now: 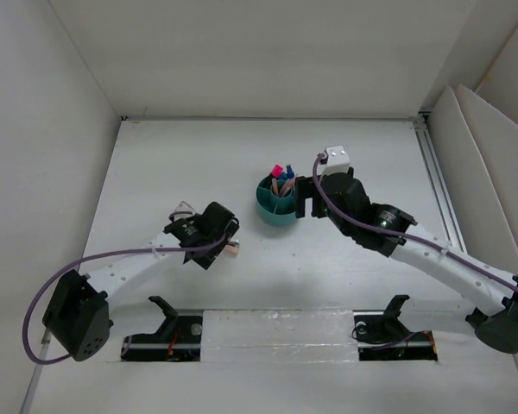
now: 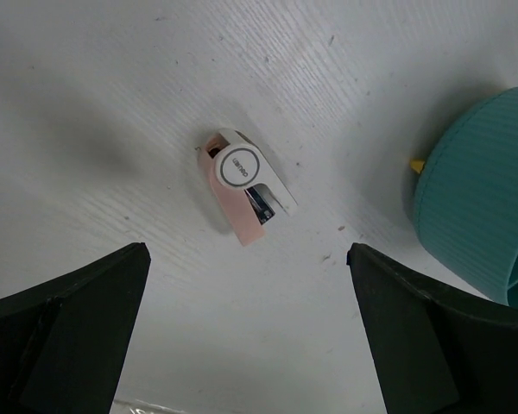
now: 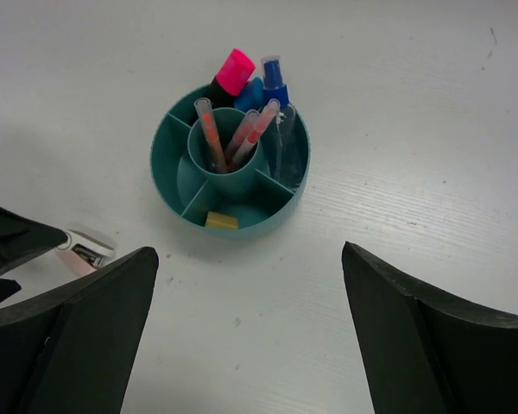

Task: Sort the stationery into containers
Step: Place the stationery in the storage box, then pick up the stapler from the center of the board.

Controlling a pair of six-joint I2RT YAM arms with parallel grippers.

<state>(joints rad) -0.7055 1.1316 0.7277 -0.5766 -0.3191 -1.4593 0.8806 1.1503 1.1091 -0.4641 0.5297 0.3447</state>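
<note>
L hand (image 2: 248, 259) wide open, empty; pale pink eraser (image 2: 240, 185) flat on worktop (image 2: 112, 103) just ahead of it. Risk: skewed piece may twist out on closing. R hand (image 3: 249, 254) open, empty, teal organizer (image 3: 158, 155) just ahead; arms may clash at drop-off.

A pink eraser (image 2: 242, 185) lies near the teal organizer (image 3: 194, 177).

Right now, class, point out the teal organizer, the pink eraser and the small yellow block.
teal organizer (image 3: 192, 183): right wrist view, bare compartment floor.
pink eraser (image 2: 228, 197): left wrist view, pink side.
yellow block (image 3: 222, 221): right wrist view, top face.
</note>
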